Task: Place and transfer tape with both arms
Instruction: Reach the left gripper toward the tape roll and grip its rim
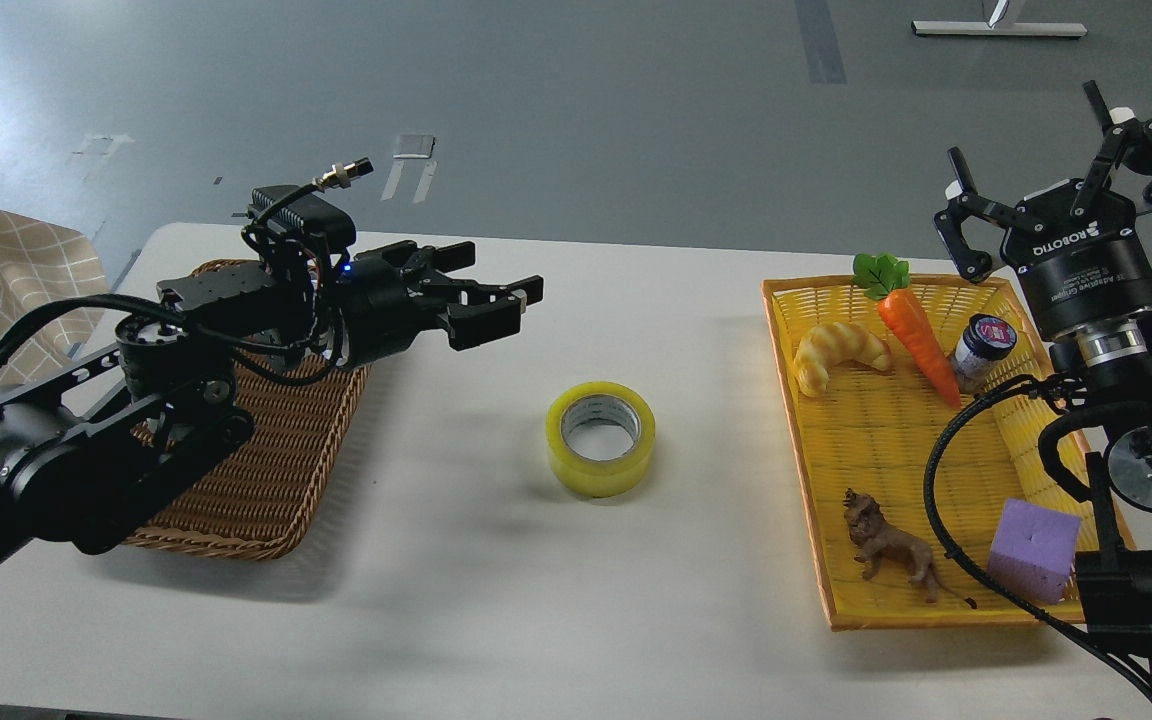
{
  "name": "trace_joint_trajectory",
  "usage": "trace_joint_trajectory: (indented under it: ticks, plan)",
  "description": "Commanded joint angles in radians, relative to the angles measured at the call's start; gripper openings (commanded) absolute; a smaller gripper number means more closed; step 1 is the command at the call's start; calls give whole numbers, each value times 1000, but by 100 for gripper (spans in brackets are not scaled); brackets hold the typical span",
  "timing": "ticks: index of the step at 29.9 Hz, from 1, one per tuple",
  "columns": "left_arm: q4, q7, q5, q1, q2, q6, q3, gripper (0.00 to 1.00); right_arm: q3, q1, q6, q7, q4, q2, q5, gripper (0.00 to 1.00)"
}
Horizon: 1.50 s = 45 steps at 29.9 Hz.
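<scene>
The tape [601,472], a yellow translucent roll with a grey-white core, lies flat on the white table [536,610] at its middle. My left gripper [508,278] is well above the table, left of and behind the tape, pointing right toward it. Its fingers are apart and empty, and it does not touch the tape. My right gripper [1031,135] is raised at the far right, above the back of the yellow basket. Its fingers [961,215] are spread wide and hold nothing.
A brown wicker basket [266,480] lies at the left under my left arm. A yellow basket [876,440] at the right holds a croissant [841,350], a carrot [916,335], a small jar [981,345], a toy lion [891,545] and a purple block [1031,550].
</scene>
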Motion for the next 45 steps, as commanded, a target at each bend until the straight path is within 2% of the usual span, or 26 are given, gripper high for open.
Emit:
trace_joint_trajectory:
  ticks: [1,6,11,14,18,28,32,45]
  plan:
    - [-8,34,72,-49,0,-9,91,98,2,-23,0,0,2,0,0,99]
    - [-14,47,80,-100,-5,-44,189,97,2,-35,0,0,2,0,0,99]
    - [-12,63,79,-138,-44,-134,191,96,4,-50,0,0,1,0,0,99]
    - [1,80,79,-140,-74,-157,193,96,4,-59,0,0,1,0,0,99]
    - [26,107,77,-129,-103,-164,197,96,4,-63,0,0,2,2,0,99]
    - [161,123,72,-137,-206,-164,197,96,2,-63,0,0,1,9,-2,99]
    - [198,187,72,-135,-250,-164,200,96,2,-63,0,0,1,9,-2,99]
    - [228,202,71,-126,-282,-164,274,96,2,-67,0,0,-1,11,-2,99]
